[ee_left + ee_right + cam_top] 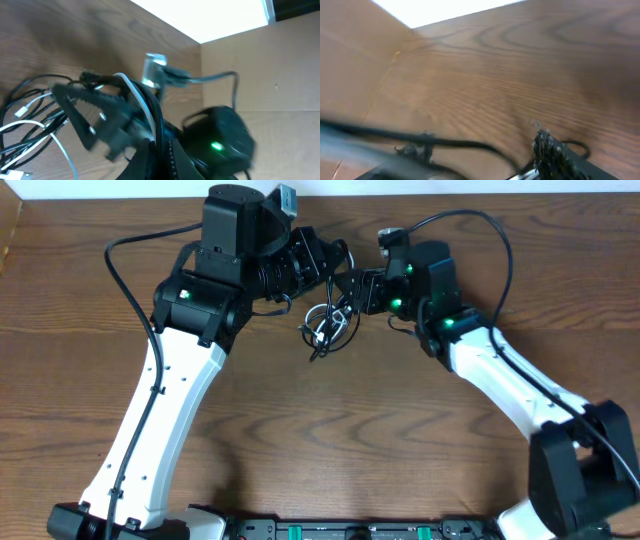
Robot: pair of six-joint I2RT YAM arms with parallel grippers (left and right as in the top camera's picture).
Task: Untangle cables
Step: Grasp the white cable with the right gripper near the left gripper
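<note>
The cables [325, 326] hang as a tangled bundle of white and black loops between the two grippers at the table's far middle. In the left wrist view the loops [30, 117] spread out to the left over the wood. My left gripper [333, 272] comes in from the left; its fingers [161, 150] are shut on a white and a black strand that run up between them. My right gripper [350, 292] comes in from the right. Its fingers [470, 167] are spread apart, with a black strand [465, 145] across the gap and a white strand beside the right finger.
The brown wooden table [330, 440] lies under everything. A white surface runs along the far side. Thick black arm cords [125, 280] arch beside both arms. The arm bases [340, 530] sit along the near edge.
</note>
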